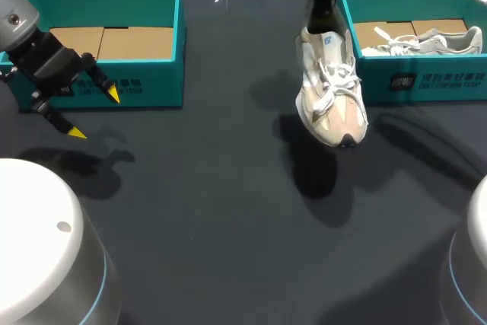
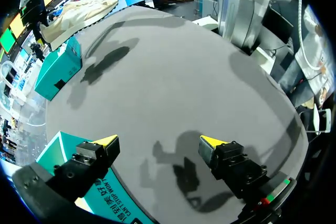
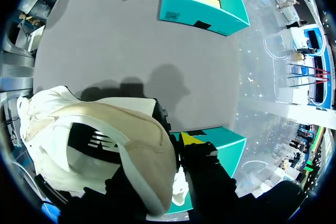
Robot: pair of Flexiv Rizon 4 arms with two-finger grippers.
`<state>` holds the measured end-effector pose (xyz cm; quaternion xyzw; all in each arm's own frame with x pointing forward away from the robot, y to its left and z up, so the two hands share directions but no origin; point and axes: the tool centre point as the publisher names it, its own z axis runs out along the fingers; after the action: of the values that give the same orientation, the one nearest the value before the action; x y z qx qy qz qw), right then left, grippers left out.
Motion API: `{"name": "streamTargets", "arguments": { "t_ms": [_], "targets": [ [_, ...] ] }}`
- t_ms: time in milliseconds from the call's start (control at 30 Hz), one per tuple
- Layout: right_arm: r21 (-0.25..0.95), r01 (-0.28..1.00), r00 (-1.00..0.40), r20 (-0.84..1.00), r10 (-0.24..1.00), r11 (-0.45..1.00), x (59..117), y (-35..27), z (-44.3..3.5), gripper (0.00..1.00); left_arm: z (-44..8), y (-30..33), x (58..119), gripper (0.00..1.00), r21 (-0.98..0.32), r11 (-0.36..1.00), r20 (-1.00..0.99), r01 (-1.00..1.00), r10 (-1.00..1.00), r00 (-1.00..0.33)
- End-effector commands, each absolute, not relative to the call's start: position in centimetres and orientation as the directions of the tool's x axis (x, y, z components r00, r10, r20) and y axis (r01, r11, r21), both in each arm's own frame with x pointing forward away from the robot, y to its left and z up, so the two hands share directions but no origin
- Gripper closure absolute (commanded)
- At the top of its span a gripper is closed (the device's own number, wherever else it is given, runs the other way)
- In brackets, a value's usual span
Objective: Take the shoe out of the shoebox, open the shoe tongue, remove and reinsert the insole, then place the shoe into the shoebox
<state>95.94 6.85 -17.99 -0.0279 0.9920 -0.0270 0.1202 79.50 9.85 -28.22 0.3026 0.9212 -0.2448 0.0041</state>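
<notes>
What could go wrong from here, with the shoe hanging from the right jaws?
1. The shoe hangs roughly level above the table, held only at its heel by the right jaws; it may swing or slip out.
2. It hangs close beside the right shoebox, which holds a second shoe; a sideways move could knock the box.
3. The left jaws stand open, off by the left shoebox, so nothing else supports the shoe.
</notes>
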Motion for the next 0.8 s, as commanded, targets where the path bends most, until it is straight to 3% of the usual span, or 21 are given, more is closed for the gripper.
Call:
{"name": "streamTargets", "arguments": {
  "t_ms": [33,500,800],
  "targets": [
    [-0.061,-0.048,-0.97,-0.237,-0.061,0.997,95.9,6.8,-17.8,1.0,-28.2,9.9,79.4,0.0,-0.447,0.698,-0.156,0.56,0.556,-0.816],
    [-0.09,-0.038,-0.953,-0.295,-0.064,0.995,102.0,2.0,-14.8,1.0,-28.2,9.9,79.4,0.0,-0.447,0.698,-0.156,0.56,0.556,-0.816],
    [-0.092,-0.036,-0.954,-0.294,-0.062,0.995,102.3,1.7,-14.6,1.0,-28.2,9.9,79.4,0.0,-0.447,0.698,-0.156,0.56,0.556,-0.816]
  ]
}}
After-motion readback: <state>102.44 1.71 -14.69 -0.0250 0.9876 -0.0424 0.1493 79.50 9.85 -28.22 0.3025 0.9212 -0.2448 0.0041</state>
